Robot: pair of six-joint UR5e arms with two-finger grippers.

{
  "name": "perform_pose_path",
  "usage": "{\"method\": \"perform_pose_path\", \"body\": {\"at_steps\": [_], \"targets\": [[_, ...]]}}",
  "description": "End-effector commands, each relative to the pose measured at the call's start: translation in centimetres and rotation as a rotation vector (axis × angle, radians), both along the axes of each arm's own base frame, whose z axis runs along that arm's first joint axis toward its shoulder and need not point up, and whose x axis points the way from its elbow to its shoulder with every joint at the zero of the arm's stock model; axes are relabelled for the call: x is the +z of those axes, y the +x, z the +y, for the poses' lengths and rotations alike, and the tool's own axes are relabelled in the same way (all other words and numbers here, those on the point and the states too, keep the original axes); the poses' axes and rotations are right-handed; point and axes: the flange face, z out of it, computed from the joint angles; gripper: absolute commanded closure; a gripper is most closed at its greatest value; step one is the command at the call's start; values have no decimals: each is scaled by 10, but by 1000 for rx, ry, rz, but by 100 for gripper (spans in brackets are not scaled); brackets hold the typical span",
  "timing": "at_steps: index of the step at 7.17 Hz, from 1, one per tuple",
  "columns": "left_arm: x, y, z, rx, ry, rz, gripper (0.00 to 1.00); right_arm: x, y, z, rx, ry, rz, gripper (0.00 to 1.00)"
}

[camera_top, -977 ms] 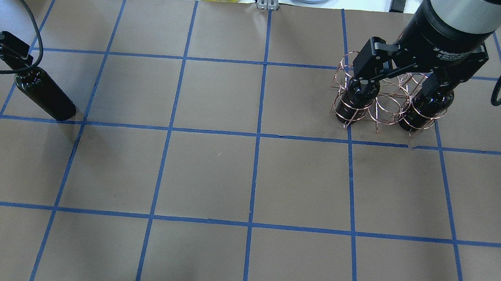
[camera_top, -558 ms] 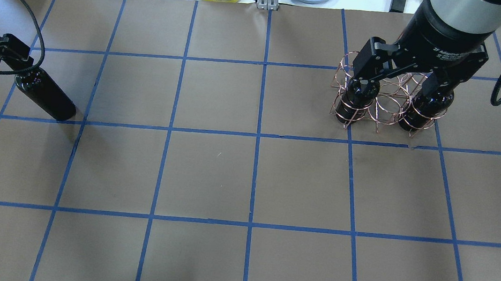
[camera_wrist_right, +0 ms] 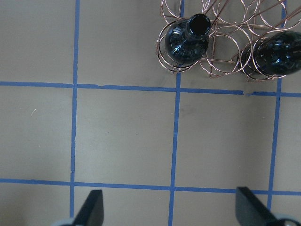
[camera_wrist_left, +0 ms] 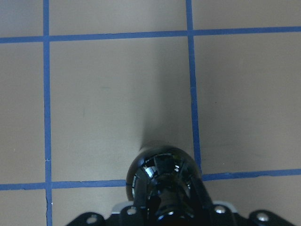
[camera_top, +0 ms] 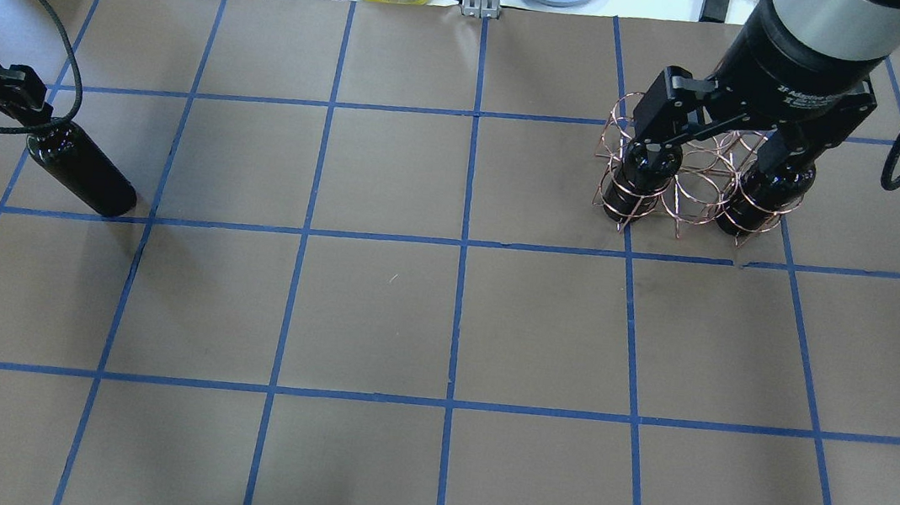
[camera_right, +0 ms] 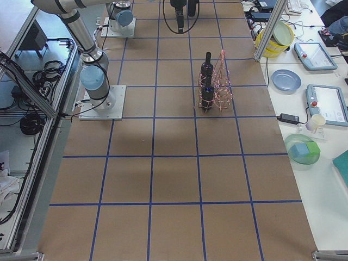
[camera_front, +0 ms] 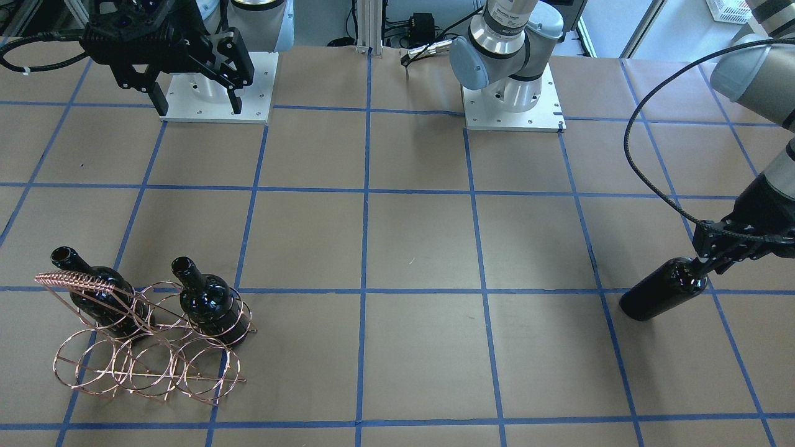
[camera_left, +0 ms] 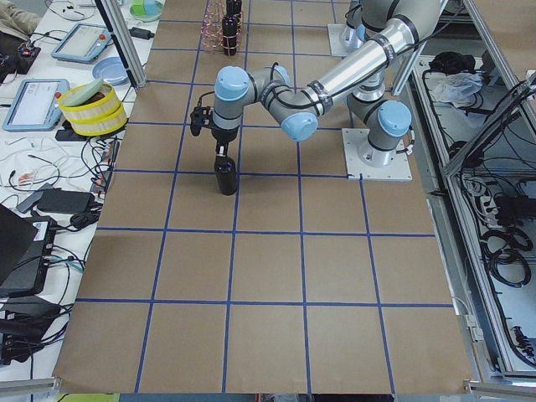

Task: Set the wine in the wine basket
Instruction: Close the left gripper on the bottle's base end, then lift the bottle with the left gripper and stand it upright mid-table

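Now: left gripper (camera_top: 28, 120) grasps neck of upright wine (camera_top: 81, 177), far left; right gripper (camera_front: 199, 109) splayed open, high near wine basket (camera_front: 149, 363).

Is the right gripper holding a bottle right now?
No: the right gripper is open, with only the table showing between its fingers.

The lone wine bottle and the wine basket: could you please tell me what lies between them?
Nothing: between wine bottle and wine basket the table is bare taped paper, shown overhead and in the front-facing view.
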Motion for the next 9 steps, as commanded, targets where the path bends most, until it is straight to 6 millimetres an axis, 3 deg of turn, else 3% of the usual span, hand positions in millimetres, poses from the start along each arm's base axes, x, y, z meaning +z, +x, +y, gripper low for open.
{"method": "perform_pose_path", "body": {"at_steps": [1,3,4,5,7,9], "targets": [[0,0,0,-1,3,-1,67,0,0,0,0,0,-1,0],[2,-1,0,4,4,-1,83,0,0,0,0,0,-1,0],[18,-15,1,-15,-2,-8,95,0,0,0,0,0,-1,0],[34,-45,2,-41,-4,-19,99,0,0,0,0,0,1,0],[66,-140,15,-1,5,-26,100,0,0,0,0,0,1,0],[84,-272,45,4,32,25,100,0,0,0,0,0,1,0]]}}
